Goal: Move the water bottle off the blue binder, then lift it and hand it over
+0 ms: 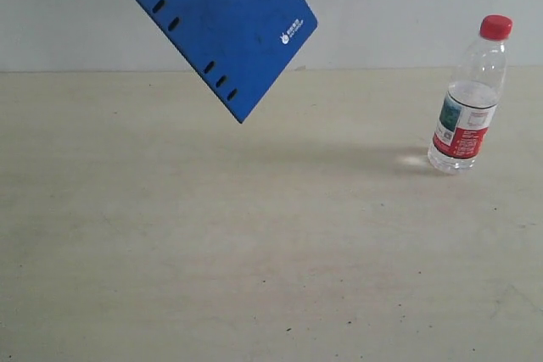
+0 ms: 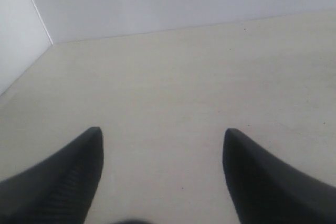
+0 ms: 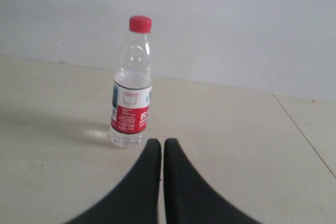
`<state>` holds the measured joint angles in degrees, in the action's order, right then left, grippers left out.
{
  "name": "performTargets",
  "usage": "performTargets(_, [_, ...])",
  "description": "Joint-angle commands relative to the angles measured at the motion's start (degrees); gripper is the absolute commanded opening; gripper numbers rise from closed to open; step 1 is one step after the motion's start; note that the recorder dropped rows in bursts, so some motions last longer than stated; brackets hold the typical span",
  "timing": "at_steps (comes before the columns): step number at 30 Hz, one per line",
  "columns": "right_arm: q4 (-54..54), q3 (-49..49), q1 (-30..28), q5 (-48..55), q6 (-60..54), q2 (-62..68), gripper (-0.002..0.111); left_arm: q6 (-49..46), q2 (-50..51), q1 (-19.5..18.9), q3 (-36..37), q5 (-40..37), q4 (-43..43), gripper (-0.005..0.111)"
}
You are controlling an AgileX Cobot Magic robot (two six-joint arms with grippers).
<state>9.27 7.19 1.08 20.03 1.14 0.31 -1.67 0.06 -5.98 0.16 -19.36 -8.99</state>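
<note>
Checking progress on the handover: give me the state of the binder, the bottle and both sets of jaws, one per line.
blue binder: closed, tilted, in the air clear of the table; whatever holds it is out of frame.
water bottle: upright on the table, red cap on, nothing touching it.
left gripper: jaws partly open, empty.
right gripper: jaws shut, empty.

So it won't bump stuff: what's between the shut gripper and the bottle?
Just bare table between the right gripper and the water bottle, in the right wrist view.
</note>
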Motion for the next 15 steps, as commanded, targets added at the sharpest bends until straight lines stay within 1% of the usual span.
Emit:
performTargets(1, [-0.26, -7.19, -6.36, -8.14, 4.62, -0.31, 0.0, 0.5, -0.06, -0.1, -0.16, 0.5, -0.09, 0.062])
performTargets(2, [-0.92, -7.19, -7.58, -8.23, 5.17, -0.31, 0.0, 0.5, -0.06, -0.1, -0.16, 0.5, -0.09, 0.062])
performTargets(3, [-2.1, -7.19, -9.4, -4.09, 5.17, -0.31, 0.0, 0.5, -0.06, -0.1, -0.16, 0.5, -0.09, 0.062])
performTargets(5, [-2.26, -7.19, -10.81, -0.79, 5.17, -0.31, 0.0, 0.5, -0.06, -0.1, -0.16, 0.5, -0.09, 0.062])
performTargets(6, [-2.26, -7.19, -10.92, 0.83, 5.17, -0.31, 0.0, 0.5, -0.06, -0.1, -0.16, 0.5, -0.09, 0.062])
performTargets(15, [-1.23, -7.19, -10.69, 0.9, 3.53, -0.31, 0.0, 0.5, -0.06, -0.1, -0.16, 0.5, -0.09, 0.062])
